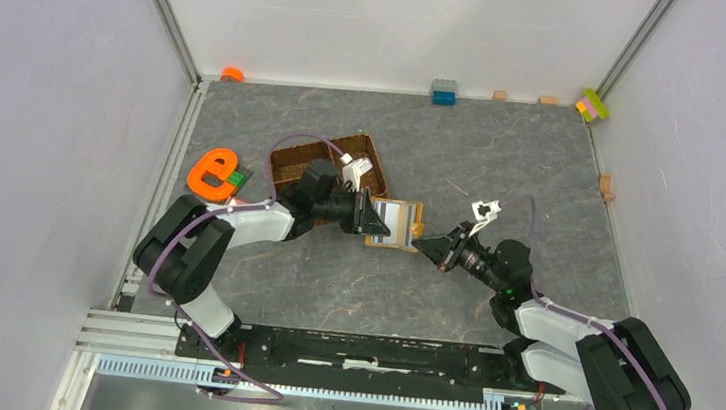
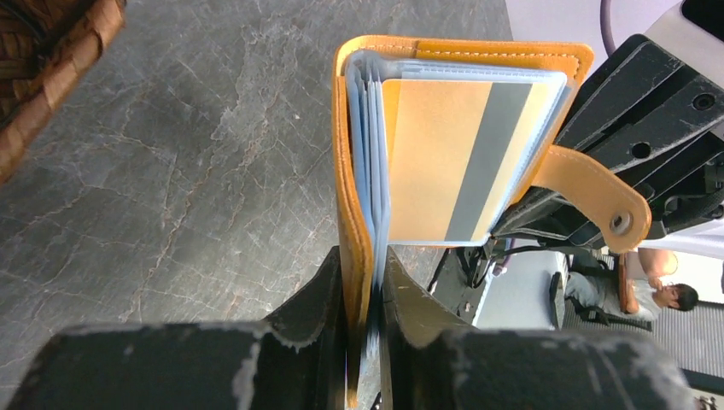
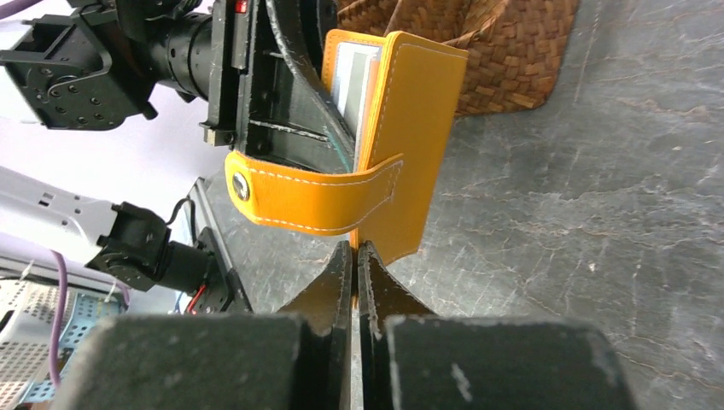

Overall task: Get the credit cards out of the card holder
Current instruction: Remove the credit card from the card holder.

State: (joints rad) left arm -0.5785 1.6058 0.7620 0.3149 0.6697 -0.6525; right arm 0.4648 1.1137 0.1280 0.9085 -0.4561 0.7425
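Note:
The orange card holder [image 1: 392, 225] hangs open above the table between my two arms. My left gripper [image 2: 367, 282] is shut on one orange cover [image 2: 352, 188] together with the pale blue sleeves. A beige credit card with a grey stripe [image 2: 452, 162] sits in the front sleeve; other cards are hidden. My right gripper [image 3: 355, 249] is shut on a thin orange edge at the bottom of the other cover [image 3: 418, 145], just under the snap tab [image 3: 299, 201]. From above, the left gripper [image 1: 370, 213] is at the holder's left and the right gripper [image 1: 423, 243] at its right.
A brown woven tray [image 1: 288, 158] stands just behind the left arm, close to the holder [image 3: 504, 51]. An orange e-shaped toy [image 1: 211, 172] lies to the left. Small bricks [image 1: 443, 91] line the back wall, with more at the right corner [image 1: 593, 105].

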